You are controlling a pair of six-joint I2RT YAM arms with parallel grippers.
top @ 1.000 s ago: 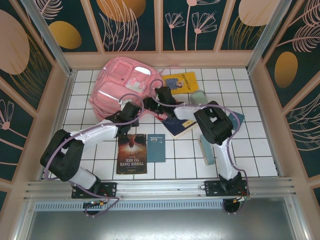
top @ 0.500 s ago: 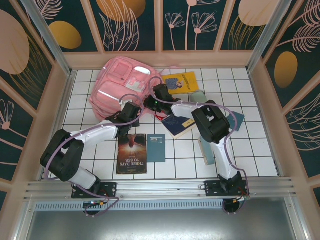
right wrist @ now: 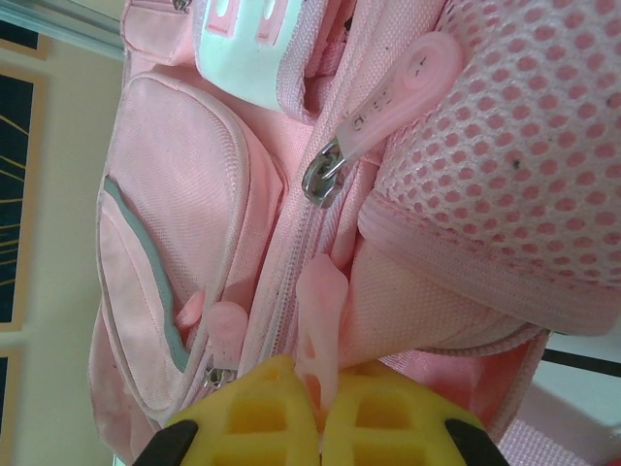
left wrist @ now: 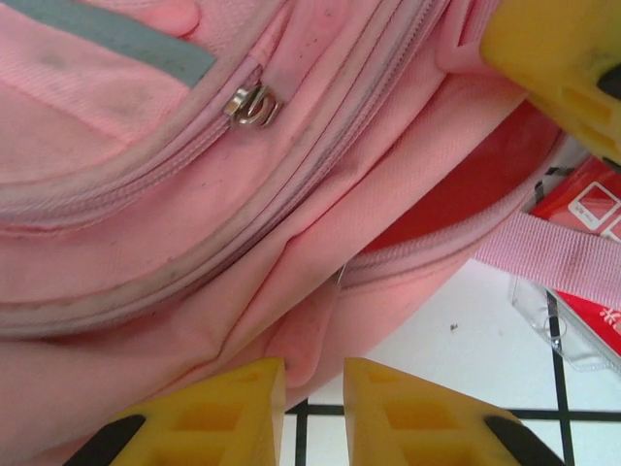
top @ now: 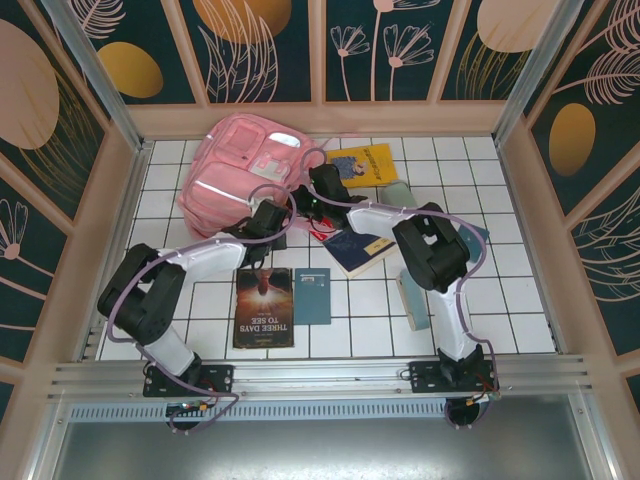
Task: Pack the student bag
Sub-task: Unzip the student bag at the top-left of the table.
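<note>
Opening student bag | right gripper clamped on zipper pull | left gripper empty by bag hem, slightly apart | pull along zipper track, brace fabric taut

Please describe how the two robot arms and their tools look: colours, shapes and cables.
Both arms have white links, bulky black joint housings and pale lilac cables looping alongside. The left tool and the right tool each have two blocky yellow fingers with rectangular cut-outs, on black mounts.

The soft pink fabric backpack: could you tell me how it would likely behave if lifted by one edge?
The soft pink fabric backpack would probably sag and fold, since its cloth creases near the left gripper. It looks flat, so likely light for its size. The right gripper is shut on a pink zipper pull tab, so pulling may drag the cloth rather than slide the zipper.
</note>
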